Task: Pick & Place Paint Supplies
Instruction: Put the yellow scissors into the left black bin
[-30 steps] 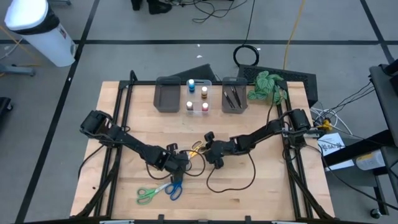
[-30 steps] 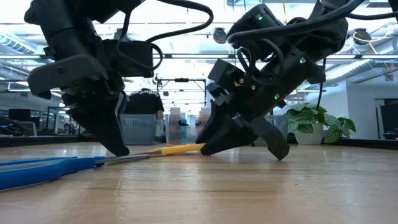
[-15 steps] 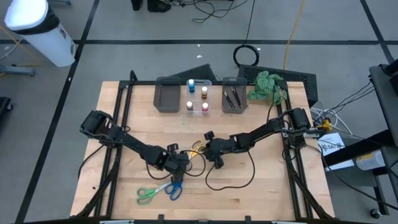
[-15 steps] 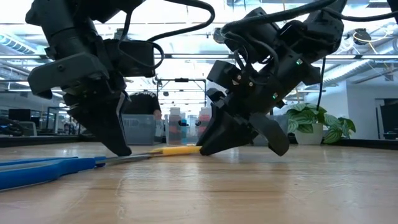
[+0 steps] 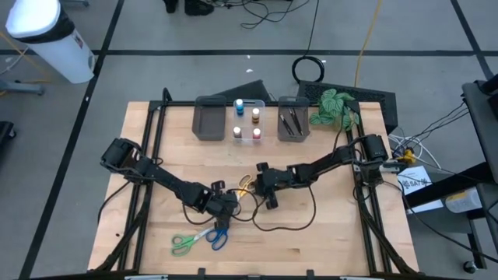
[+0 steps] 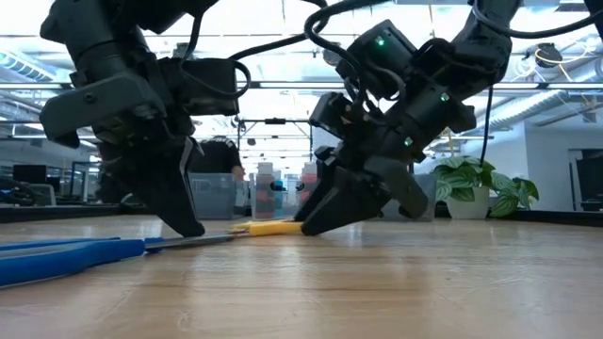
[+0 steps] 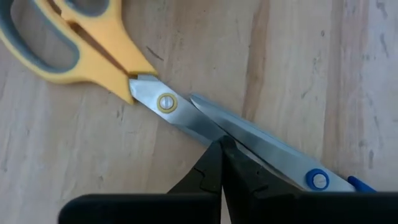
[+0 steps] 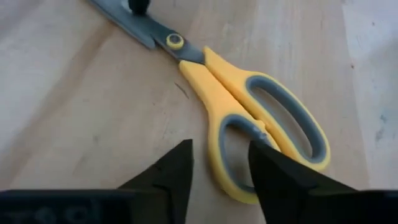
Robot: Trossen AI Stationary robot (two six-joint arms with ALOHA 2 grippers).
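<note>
The yellow-handled scissors point(image 5: 245, 185) lie flat on the table's middle, handles toward the right arm. My left gripper point(image 5: 223, 204) is shut, with its tips on the blades point(image 7: 205, 121). My right gripper point(image 5: 258, 185) is open and low at the handles; in the right wrist view its fingers point(image 8: 180, 163) stand on either side of the nearer yellow handle loop point(image 8: 227, 134). The blue scissors point(image 5: 219, 236) and green scissors point(image 5: 185, 243) lie flat near the front edge. The blue scissors' blade tip lies beside the yellow scissors' pivot. Small pots point(image 5: 247, 120) and brushes point(image 5: 291, 120) sit in bins at the back. My left gripper presses its shut fingertips point(image 7: 222, 149) down on the yellow scissors' blades point(image 7: 214, 127), a little past the pivot toward the blade tips. The fingers come slanting from above and from the table's left. The scissors lie flat on the wood. My right gripper straddles the handle loop point(image 8: 217, 118) from above; I cannot tell whether a finger touches it.
A grey bin point(image 5: 208, 120), a clear bin with pots and a grey bin point(image 5: 302, 132) with brushes stand in a row at the table's back. A leafy plant point(image 5: 334, 107) is at the back right. A black cable point(image 5: 288, 222) loops on the table in front of the right gripper.
My right gripper has moved toward the table's left and a little toward the far edge, opening at the yellow scissors' handles, and has tipped lower over them. The yellow scissors' handles have swung slightly toward the table's left; my left gripper has stayed nearly in place.
</note>
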